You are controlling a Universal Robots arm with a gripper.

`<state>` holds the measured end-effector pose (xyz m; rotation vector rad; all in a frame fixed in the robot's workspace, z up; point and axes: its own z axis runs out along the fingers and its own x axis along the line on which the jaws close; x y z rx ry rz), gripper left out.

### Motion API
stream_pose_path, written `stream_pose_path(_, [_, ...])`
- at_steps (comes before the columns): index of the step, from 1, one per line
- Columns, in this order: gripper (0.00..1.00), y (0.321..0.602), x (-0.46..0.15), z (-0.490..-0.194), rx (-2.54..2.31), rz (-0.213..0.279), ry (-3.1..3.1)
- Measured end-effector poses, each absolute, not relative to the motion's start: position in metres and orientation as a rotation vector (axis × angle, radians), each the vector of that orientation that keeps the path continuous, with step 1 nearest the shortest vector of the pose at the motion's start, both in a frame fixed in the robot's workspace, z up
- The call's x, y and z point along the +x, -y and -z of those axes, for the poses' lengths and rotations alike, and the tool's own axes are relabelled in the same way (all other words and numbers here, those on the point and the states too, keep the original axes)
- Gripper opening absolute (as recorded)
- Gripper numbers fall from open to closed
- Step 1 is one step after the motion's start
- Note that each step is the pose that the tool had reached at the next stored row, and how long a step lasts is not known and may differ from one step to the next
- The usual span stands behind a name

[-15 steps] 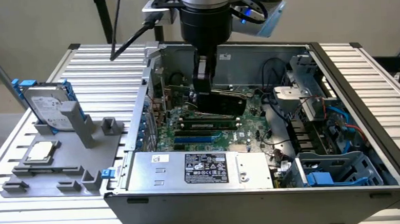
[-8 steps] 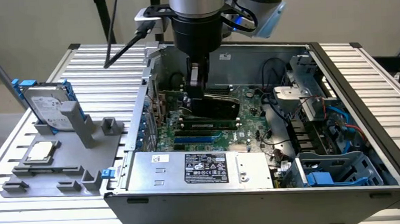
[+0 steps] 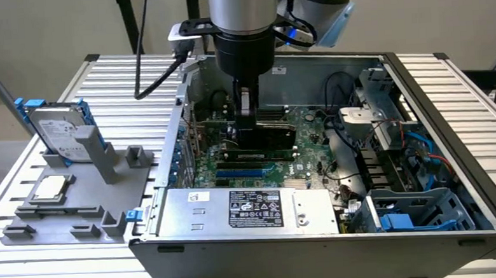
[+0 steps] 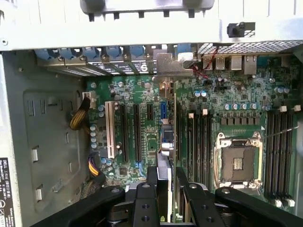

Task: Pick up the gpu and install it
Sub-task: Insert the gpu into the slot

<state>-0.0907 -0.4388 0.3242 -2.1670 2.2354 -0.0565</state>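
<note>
The gpu point(image 3: 269, 138) is a thin black card on a green board, standing on edge low inside the open computer case point(image 3: 451, 134), over the motherboard's expansion slots point(image 4: 135, 132). In the wrist view the gpu point(image 4: 166, 146) appears edge-on, and its silver bracket point(image 4: 168, 59) reaches the case's rear slot openings. My gripper point(image 3: 245, 123) comes straight down from above and is shut on the card's upper edge. The black fingers point(image 4: 152, 182) press on both sides of the card, with the gripper point(image 4: 167, 177) centred over it. I cannot tell whether the card sits fully in a slot.
A grey fixture point(image 3: 73, 212) outside the case, on the exterior view's left, holds a silver hard drive with blue rails point(image 3: 61, 129) and a square CPU chip point(image 3: 51, 187). Inside the case are the power supply point(image 3: 251, 209), a blue drive cage point(image 3: 413, 213), the bare CPU socket point(image 4: 239, 161) and loose cables point(image 4: 80, 116).
</note>
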Motion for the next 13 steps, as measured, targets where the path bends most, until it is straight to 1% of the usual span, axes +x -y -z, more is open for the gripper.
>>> stream_pose_path(13, [0.26,0.439,-0.101,-0.301,-2.201,0.052,-2.198])
